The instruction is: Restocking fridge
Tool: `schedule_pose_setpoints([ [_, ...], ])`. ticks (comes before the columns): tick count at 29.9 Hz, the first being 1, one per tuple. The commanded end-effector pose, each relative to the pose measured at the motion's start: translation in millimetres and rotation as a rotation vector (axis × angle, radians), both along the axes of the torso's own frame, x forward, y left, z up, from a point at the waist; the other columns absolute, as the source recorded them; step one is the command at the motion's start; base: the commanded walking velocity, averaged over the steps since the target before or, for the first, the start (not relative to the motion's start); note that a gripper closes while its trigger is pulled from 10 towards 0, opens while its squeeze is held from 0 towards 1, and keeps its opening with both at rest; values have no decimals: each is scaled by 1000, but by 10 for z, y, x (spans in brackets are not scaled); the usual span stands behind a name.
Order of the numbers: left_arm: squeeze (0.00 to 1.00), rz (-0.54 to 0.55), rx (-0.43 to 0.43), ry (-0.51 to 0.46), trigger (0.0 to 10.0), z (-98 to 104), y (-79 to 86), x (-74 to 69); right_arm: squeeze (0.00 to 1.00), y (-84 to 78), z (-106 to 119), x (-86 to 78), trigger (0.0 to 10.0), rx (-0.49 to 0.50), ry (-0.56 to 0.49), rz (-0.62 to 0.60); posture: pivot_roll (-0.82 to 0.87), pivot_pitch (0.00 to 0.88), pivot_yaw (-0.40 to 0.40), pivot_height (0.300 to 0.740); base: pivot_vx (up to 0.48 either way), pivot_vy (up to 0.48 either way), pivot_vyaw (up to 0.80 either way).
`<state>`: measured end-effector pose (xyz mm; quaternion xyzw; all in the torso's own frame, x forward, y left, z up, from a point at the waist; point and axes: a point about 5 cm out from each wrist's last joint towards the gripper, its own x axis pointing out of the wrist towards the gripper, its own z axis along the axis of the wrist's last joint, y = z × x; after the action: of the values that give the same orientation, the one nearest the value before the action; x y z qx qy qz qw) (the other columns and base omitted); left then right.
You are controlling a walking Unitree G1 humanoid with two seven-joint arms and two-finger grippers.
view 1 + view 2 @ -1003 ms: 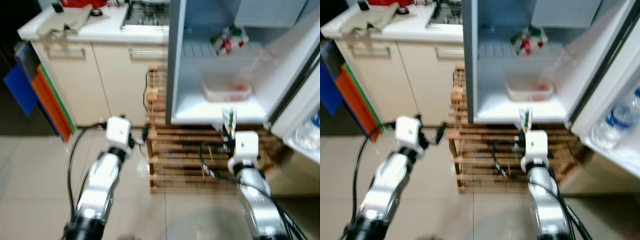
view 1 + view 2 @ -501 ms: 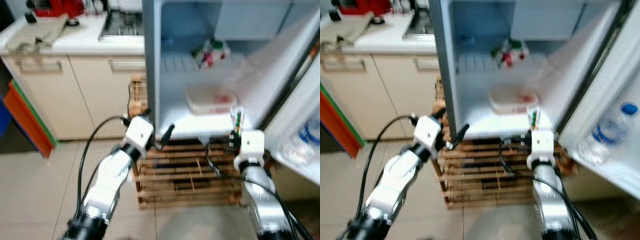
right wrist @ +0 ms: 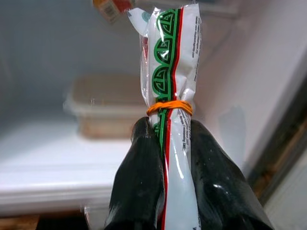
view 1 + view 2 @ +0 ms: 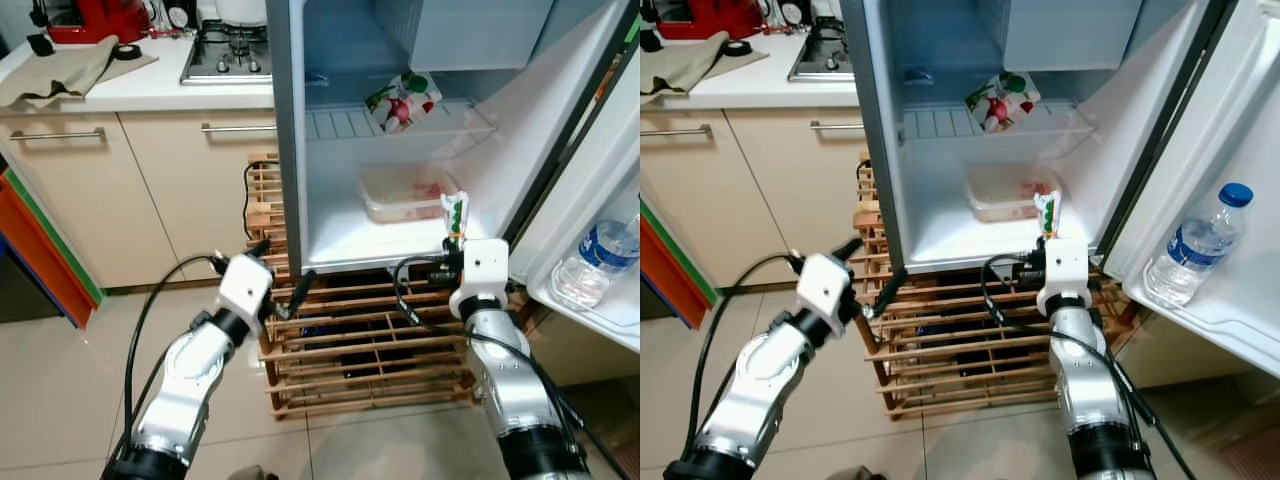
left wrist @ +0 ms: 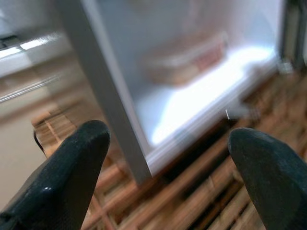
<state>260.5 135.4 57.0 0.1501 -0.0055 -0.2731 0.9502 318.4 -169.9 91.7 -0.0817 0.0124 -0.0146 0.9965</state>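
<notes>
We see pale floor tiles (image 4: 60, 370), cream cabinets (image 4: 150, 190) under a white counter (image 4: 140, 92), a gas hob (image 4: 225, 55), a wooden slatted rack (image 4: 350, 340) against them.

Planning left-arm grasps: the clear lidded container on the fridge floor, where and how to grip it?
Grip the clear container across its short sides, just under the lid rim, coming in level from the open front. It lies flat and low on the fridge floor, and the wire shelf above it blocks a top-down approach. The left tool is open, outside by the fridge's bottom edge.
</notes>
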Motion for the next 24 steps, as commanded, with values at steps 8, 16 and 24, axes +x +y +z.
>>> schedule_pose_setpoints([
  [8, 0, 46, 43, 62, 10000, -258, -3, -219, 0, 174, 287, 407, 10000, 28, -57, 71, 52, 0, -14, 740, 0, 0, 0],
  [16, 0, 68, -6, -5, 10000, -67, -90, -88, 0, 332, 314, 517, 10000, 55, -46, 126, 108, 0, -8, 740, 0, 0, 0],
  [24, 0, -66, -51, -66, 10000, 203, -136, -227, 0, 476, 297, 555, 10000, 42, -26, 168, 152, 72, -7, 740, 0, 0, 0],
])
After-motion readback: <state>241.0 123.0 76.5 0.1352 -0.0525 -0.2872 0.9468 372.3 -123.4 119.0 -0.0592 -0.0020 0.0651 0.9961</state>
